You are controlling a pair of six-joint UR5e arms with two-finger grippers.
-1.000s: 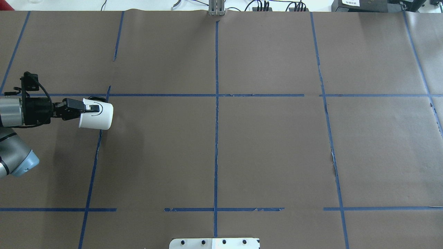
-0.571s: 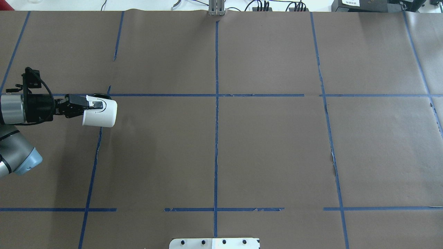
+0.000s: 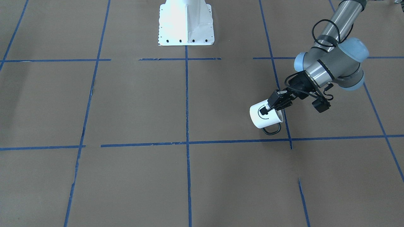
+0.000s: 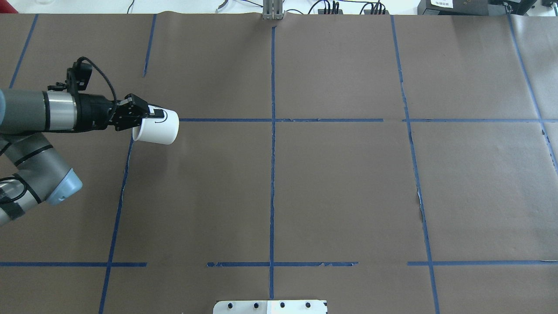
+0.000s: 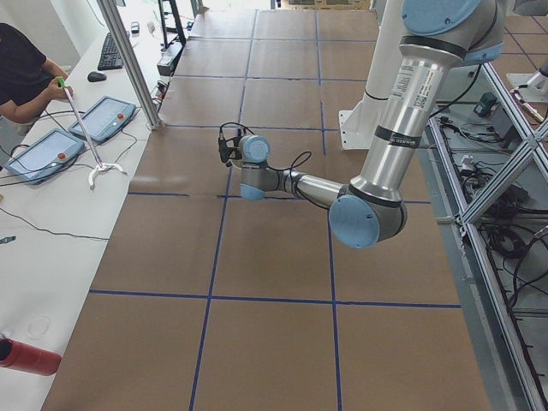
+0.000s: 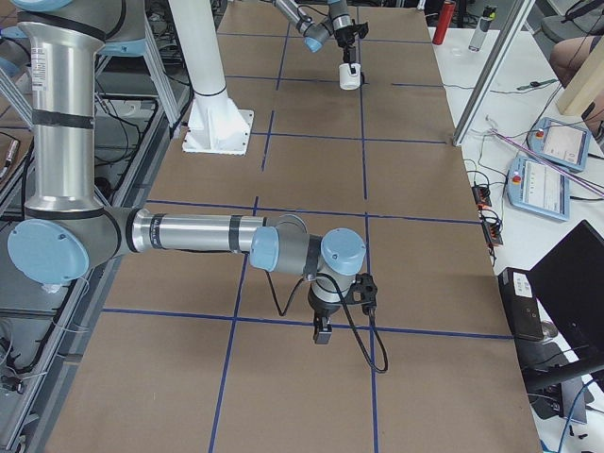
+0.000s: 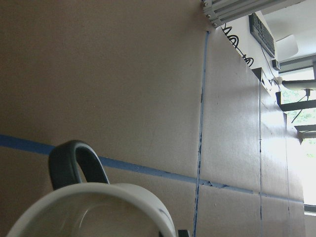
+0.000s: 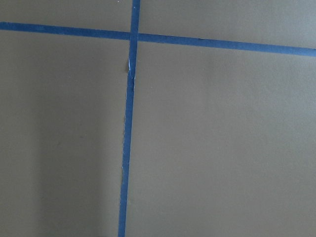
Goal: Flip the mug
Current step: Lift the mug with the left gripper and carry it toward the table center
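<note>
The white mug [image 4: 158, 127] with a black smiley face lies on its side in my left gripper [image 4: 150, 116], low over the brown table at the left. Its rim faces the gripper and its base points right. The gripper is shut on the rim wall, with one finger over the smiley. In the front-facing view the mug [image 3: 263, 118] shows its black handle [image 3: 272, 129] hanging down. The left wrist view shows the cream rim [image 7: 94, 207] and the handle [image 7: 74, 160]. My right gripper [image 6: 321, 330] shows only in the exterior right view, low over the table; I cannot tell whether it is open or shut.
Blue tape lines [image 4: 272, 174] divide the brown paper table into squares. The white robot base plate [image 4: 270, 306] sits at the near edge. An aluminium post [image 4: 272, 11] and cables stand at the far edge. An operators' desk with pendants [image 5: 51, 150] runs along the far side.
My left arm has carried the mug to the right and away from the robot. The mug stays on its side in the gripper.
</note>
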